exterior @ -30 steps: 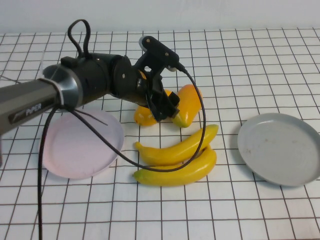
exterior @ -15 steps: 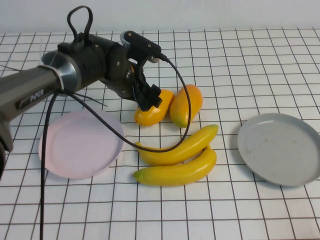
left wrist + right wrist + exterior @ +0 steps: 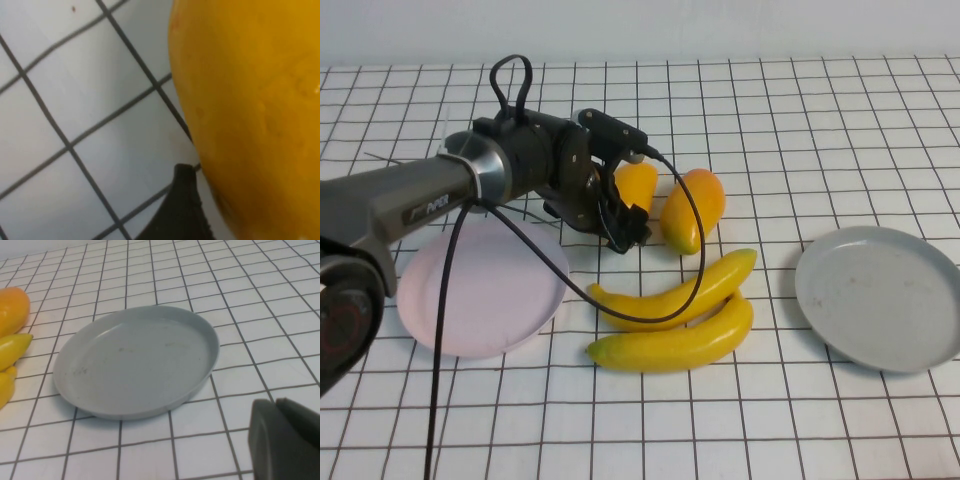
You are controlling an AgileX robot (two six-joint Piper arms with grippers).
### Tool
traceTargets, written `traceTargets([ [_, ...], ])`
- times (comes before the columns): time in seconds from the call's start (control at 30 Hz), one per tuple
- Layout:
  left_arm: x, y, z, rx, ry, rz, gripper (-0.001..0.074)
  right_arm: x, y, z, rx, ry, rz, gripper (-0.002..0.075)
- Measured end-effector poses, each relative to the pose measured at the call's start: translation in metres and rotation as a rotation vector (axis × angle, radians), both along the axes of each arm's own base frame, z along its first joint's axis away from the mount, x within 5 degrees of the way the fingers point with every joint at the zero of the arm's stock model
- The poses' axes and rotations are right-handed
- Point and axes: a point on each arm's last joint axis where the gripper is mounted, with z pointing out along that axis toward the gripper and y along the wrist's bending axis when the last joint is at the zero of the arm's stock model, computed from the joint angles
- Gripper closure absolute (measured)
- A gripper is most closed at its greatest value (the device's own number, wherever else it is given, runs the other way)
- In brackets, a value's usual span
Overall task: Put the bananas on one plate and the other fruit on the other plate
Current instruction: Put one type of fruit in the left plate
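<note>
At the far left of the gridded white table (image 3: 840, 120) sits the pale pink plate (image 3: 480, 290), bare, with the left arm's black cable looping over its near rim. Just past its right edge the left gripper (image 3: 625, 215) is down at the table, its fingers open around one orange-yellow mango-like fruit (image 3: 637, 185), whose upper end shows above the black wrist. In the left wrist view this fruit (image 3: 250, 115) fills the right part of the frame, glossy, with one dark fingertip (image 3: 182, 205) beside it over the grid lines. Just beside it to the right lies the second mango-like fruit (image 3: 692, 208), redder at its top, resting on the table. In front of both fruits the two bananas lie side by side and touching: the farther banana (image 3: 675, 295) and the nearer banana (image 3: 675, 342), both on the table. Well to the right stands the grey plate (image 3: 880, 295), bare. The right gripper (image 3: 285, 440) hangs near this plate's rim (image 3: 210, 355); its fingers are closed on nothing
</note>
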Motion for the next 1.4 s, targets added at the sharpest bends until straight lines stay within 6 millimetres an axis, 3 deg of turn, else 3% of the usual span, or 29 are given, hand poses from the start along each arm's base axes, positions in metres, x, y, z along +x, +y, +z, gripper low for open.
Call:
traceTargets([
  [0.43, 0.008, -0.004, 0.006, -0.042, -0.107, -0.012, 0.0178, 0.000, 0.000, 0.000, 0.000, 0.000, 0.000, 0.0743],
  [0.63, 0.011, -0.006, -0.001, -0.052, -0.115, -0.011, 0.0178, 0.000, 0.000, 0.000, 0.000, 0.000, 0.000, 0.0742],
  [0.8, 0.012, -0.006, -0.004, -0.056, -0.122, -0.011, 0.0246, 0.000, 0.000, 0.000, 0.000, 0.000, 0.000, 0.0742],
  [1.1, 0.013, -0.005, -0.004, -0.016, -0.147, -0.038, 0.0246, 0.000, 0.000, 0.000, 0.000, 0.000, 0.000, 0.0742],
  [1.23, 0.011, -0.001, 0.013, 0.022, -0.180, -0.061, 0.0246, 0.000, 0.000, 0.000, 0.000, 0.000, 0.000, 0.0742],
  [1.4, -0.006, 0.014, 0.062, 0.063, -0.200, -0.026, 0.0246, 0.000, 0.000, 0.000, 0.000, 0.000, 0.000, 0.0742],
])
